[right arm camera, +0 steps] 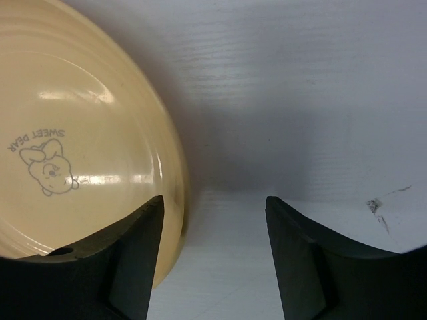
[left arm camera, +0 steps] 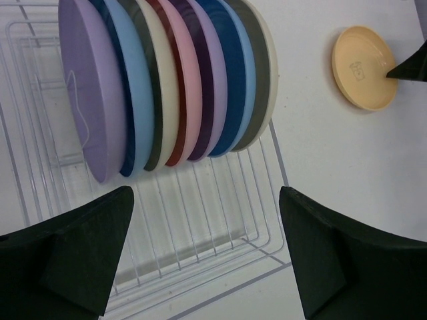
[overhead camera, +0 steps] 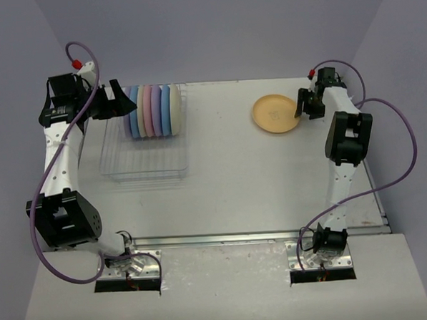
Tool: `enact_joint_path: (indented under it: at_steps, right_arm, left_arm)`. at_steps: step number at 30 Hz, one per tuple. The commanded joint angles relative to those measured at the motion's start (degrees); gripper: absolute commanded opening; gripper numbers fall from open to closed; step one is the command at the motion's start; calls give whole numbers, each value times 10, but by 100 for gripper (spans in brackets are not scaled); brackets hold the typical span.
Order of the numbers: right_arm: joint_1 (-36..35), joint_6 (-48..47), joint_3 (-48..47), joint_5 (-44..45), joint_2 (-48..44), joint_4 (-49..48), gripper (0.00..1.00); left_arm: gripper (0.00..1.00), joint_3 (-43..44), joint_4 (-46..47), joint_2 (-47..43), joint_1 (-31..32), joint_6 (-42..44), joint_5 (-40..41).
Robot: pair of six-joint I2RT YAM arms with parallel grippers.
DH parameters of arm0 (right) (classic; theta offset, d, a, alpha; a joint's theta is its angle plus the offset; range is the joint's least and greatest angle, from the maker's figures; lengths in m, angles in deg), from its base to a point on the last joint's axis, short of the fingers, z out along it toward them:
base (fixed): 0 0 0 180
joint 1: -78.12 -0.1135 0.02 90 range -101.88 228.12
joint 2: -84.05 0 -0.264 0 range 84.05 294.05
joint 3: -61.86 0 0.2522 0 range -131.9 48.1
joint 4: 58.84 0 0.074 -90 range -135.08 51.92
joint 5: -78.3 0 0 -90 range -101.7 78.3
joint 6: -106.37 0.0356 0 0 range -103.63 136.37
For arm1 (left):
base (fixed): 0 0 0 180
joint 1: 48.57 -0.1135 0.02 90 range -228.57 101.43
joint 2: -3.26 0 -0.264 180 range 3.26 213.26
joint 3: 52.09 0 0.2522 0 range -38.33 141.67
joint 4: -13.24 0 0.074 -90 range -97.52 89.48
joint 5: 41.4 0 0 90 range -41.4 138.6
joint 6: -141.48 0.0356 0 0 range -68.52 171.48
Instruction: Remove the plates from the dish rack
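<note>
The left gripper hangs with its fingers spread wide and nothing between them. Just ahead of its tips, seven plates stand on edge, packed face to face in the rack, whose bare wires run under the fingers. The lavender plate is the nearest to it.

They look stiff, matte and probably light, but each is wider than the jaws, so the only hold is across the thickness at the rim. The gaps between the rims are thin. One finger would have to slip behind the lavender plate at its upper edge, the other on its open face. Pulled out crooked, the plate could drag its neighbour or catch a prong.

Well off to the right, the yellow plate lies flat on the table. The right gripper is at its rim with jaws apart and pinching nothing. The plate's edge lies beside and below its left finger.
</note>
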Motion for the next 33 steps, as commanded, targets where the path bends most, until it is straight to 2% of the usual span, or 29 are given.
enact_joint_path:
  at_steps: [1,10,17,19,20,28,33]
  right_arm:
    - [1,-9,-25,17,-7,-5,64]
    - [1,-13,-24,5,-59,21,66]
    - [-7,13,-8,-116,-153,70,75]
    - [-11,15,17,-147,-188,75,86]
    - [-11,15,28,-161,-204,75,98]
    - [-11,16,131,-253,-328,78,99]
    - [-12,20,186,-291,-374,74,99]
  left_arm:
    - [87,2,26,-4,-14,-26,-30]
    - [72,8,20,19,-34,-43,-80]
    - [60,-7,41,39,-40,-44,-104]
    - [56,-6,49,48,-42,-44,-114]
    - [56,-5,50,55,-44,-44,-115]
    - [43,53,62,147,-84,-41,-187]
    - [40,91,48,198,-91,-21,-215]
